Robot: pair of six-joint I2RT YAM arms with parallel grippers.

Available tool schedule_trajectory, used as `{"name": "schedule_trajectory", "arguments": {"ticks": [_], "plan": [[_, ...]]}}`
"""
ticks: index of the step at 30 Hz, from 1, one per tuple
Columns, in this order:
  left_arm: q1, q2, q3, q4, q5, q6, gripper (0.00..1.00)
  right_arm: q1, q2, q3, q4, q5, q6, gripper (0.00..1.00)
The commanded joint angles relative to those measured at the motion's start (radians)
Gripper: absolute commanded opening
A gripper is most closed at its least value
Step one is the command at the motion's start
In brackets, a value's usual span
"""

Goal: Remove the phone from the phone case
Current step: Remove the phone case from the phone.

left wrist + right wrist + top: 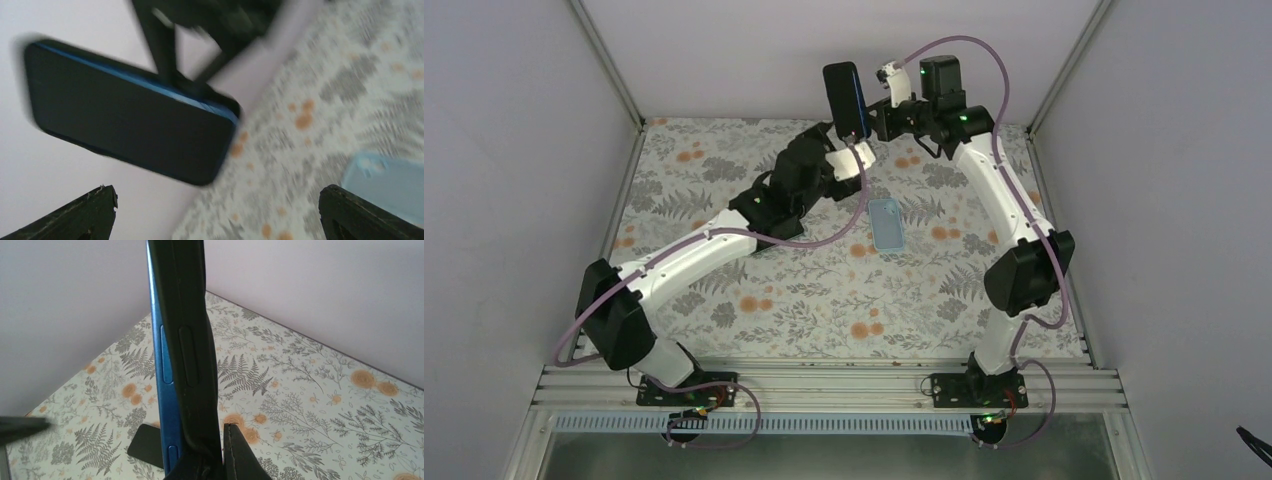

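Note:
The phone [844, 98], dark with a blue side edge, is held upright in the air near the back wall. My right gripper [871, 125] is shut on its lower end. In the right wrist view the phone [167, 365] stands edge-on, pinched at my right gripper [222, 442]. The pale-blue phone case [886, 222] lies flat on the table by itself, apart from the phone. My left gripper [854, 155] hangs just below the phone, open and holding nothing. Seen from the left wrist, the phone [130, 115] floats ahead of my left gripper [220, 215], and the phone case [385, 182] lies at the right.
A floral-patterned mat [804, 300] covers the table. Pale walls enclose it on the left, back and right. Both arms reach toward the back middle, and a metal rail [824, 385] runs along the near edge.

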Motion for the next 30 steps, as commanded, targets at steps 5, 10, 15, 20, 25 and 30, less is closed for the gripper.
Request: {"name": "schedule_trajectory", "arguments": {"ticks": [5,10,15,20,25,30], "plan": [[0.011,0.102,0.123,0.16,0.001,-0.085,1.0,-0.006,0.005,0.05,0.12,0.035,0.08,0.03],[0.038,0.136,0.139,0.169,0.015,-0.112,1.0,-0.006,-0.011,0.046,0.126,0.017,0.101,0.03],[0.085,0.154,0.18,0.145,0.026,-0.167,1.0,-0.007,-0.038,0.03,0.127,0.002,0.1,0.03],[0.089,0.145,0.188,0.15,0.019,-0.165,1.0,-0.006,-0.049,0.012,0.127,-0.026,0.091,0.03],[0.089,0.166,0.197,0.15,0.006,-0.159,1.0,-0.007,-0.05,0.01,0.127,-0.058,0.093,0.03],[0.089,0.174,0.209,0.157,-0.005,-0.165,1.0,-0.007,-0.05,0.017,0.121,-0.062,0.091,0.04]]}}
